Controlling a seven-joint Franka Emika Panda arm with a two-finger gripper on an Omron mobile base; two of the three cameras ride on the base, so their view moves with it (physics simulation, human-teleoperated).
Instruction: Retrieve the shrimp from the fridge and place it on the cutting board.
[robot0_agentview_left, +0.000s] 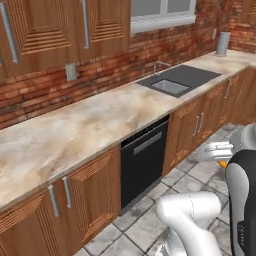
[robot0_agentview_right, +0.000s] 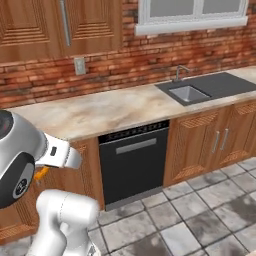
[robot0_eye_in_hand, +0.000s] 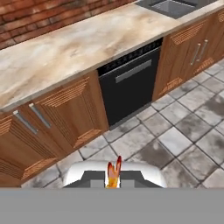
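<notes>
Hand view first: the tiny orange-yellow curved shrimp (robot0_eye_in_hand: 113, 174) sits pinched between the two dark fingertips of the gripper (robot0_eye_in_hand: 113, 177), its tail poking up above them. The claw is clamped on it, nearly together, because the morsel is so thin. From the left base view the same orange speck (robot0_agentview_left: 221, 163) peeks out beside the white hand (robot0_agentview_left: 220, 152), low and out over the tiled floor (robot0_agentview_left: 145, 220), well clear of the counter's front edge. The right base view catches a sliver of orange (robot0_agentview_right: 42, 173) tucked under the white arm.

By my reckoning the first half is done: the shrimp is out of the fridge and riding in the grip. What is left is to carry it to the cutting board and put it down there. I see neither fridge nor board from where the cameras look, so the robot probably has some travelling to do yet.

Around it: one long beige marble countertop (robot0_agentview_left: 75, 130), with nothing near its front edge. One black dishwasher (robot0_agentview_right: 132, 165) sits below it. One dark sink (robot0_agentview_right: 210, 87) with one tap (robot0_agentview_right: 181, 71) is set into the far right end. One window (robot0_agentview_right: 192, 15) and two wall sockets (robot0_agentview_right: 79, 65) mark the brick wall.
</notes>
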